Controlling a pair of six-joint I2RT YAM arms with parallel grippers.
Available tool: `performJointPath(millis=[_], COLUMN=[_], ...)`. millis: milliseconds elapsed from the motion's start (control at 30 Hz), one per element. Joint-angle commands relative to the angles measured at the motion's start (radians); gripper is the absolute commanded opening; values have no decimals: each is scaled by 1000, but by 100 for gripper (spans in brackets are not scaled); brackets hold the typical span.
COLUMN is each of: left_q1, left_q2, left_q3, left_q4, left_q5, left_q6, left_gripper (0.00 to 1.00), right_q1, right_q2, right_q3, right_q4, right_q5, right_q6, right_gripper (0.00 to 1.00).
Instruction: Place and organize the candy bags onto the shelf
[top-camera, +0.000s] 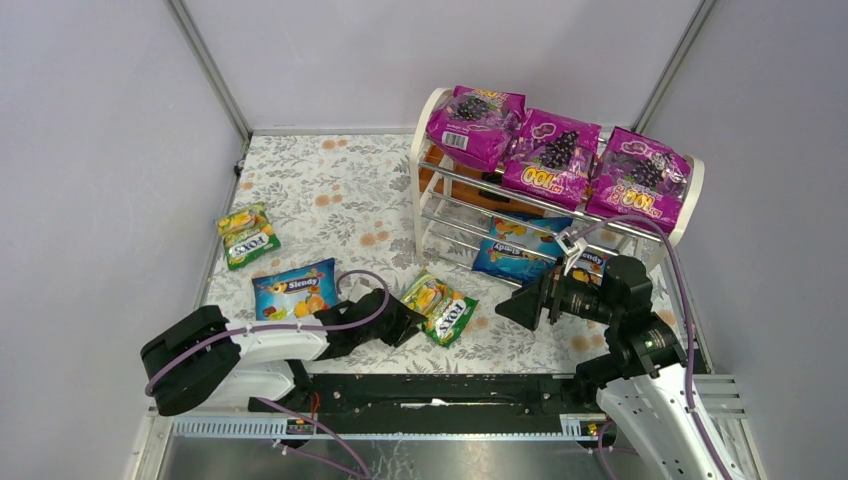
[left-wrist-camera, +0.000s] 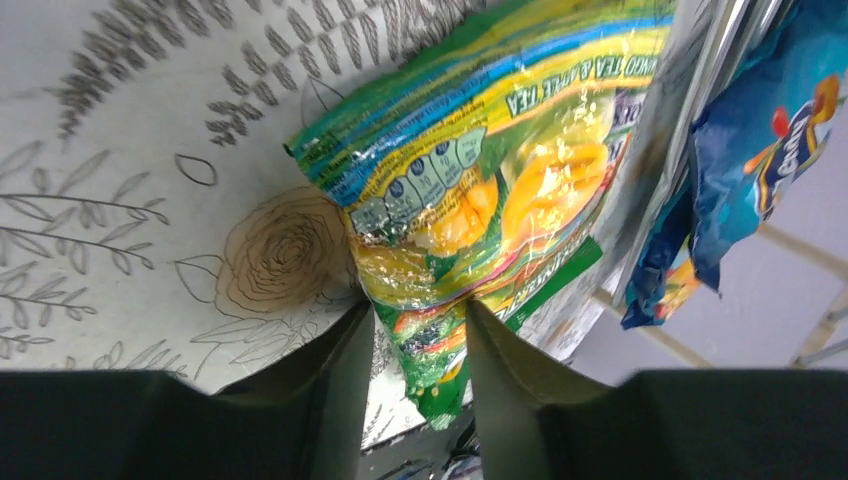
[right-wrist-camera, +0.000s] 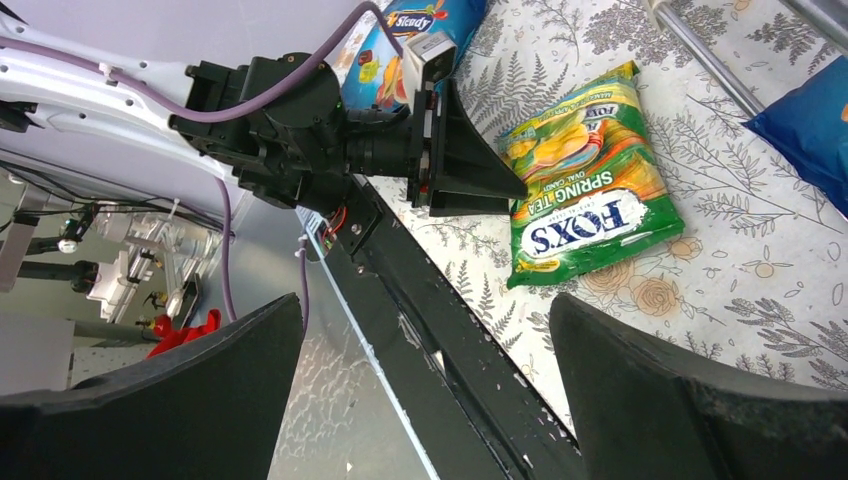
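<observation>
Floral-print desk (top-camera: 340, 190) in a pale-walled booth, arm bases along the near edge.

Nearest: left pincer (top-camera: 398, 322) low over the cloth, jaws half-spread astride the left edge of a green FOX'S bag (top-camera: 442, 310). Wrist view puts the crinkled edge between both fingers (left-wrist-camera: 345, 350). Cannot tell if the pads already bite. Bag flat on the desk, long axis slanting far-left to near-right in the overhead view. Lies just right of the left pincer, so clearly the left arm's pick.

Right pincer (top-camera: 520, 305) spread wide, empty, aimed left at the same bag from its other side but apart from it.

Further left on the desk: blue Slendy bag (top-camera: 295, 292), then a second FOX'S bag (top-camera: 247, 235) — both flat, untouched.

Far right: shelf (top-camera: 428, 170). Three magenta bags (top-camera: 555, 155) side by side across the top tier, blue bags (top-camera: 520, 250) on the lowest, middle tier seemingly bare — judged the likely spot for the green ones.

Beyond: plain grey walls, metal corner posts.
</observation>
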Motion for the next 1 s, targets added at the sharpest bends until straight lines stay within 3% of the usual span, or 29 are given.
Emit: performJointPath(millis=[0, 67, 200, 300, 400, 500, 600, 733, 767, 867, 967], left_q1=[-4, 1, 8, 43, 121, 256, 388, 450, 454, 454, 438], left_q2=[-26, -55, -120, -142, -126, -85, -34, 54, 59, 4, -100], left_q3=[-27, -40, -8, 41, 114, 130, 112, 118, 107, 16, -80], left_q4=[10, 21, -45, -57, -141, -153, -108, -47, -19, 93, 134], left_q5=[-132, -152, -177, -85, 94, 430, 680, 680, 658, 605, 509], left_q6=[12, 58, 239, 519, 789, 996, 1063, 981, 942, 835, 704], left_gripper=[38, 32, 10, 0, 0, 0, 0, 0, 5, 40, 51], right_q1=[0, 0, 0, 1, 1, 0, 1, 1, 1, 1, 0], right_q2=[14, 17, 8, 1, -13, -24, -24, -25, -28, -36, -42], right_q3=[15, 15, 14, 11, 11, 10, 9, 17, 20, 27, 23], right_q4=[-1, 7, 6, 1, 0, 1, 4, -3, -8, -27, -27], right_q5=[24, 16, 15, 14, 13, 9, 4, 3, 3, 6, 5], right_q6=[-32, -28, -28, -31, -32, -31, -29, -28, -30, -38, -37], right_gripper=[100, 100, 100, 100, 100, 100, 100, 100, 100, 100, 100])
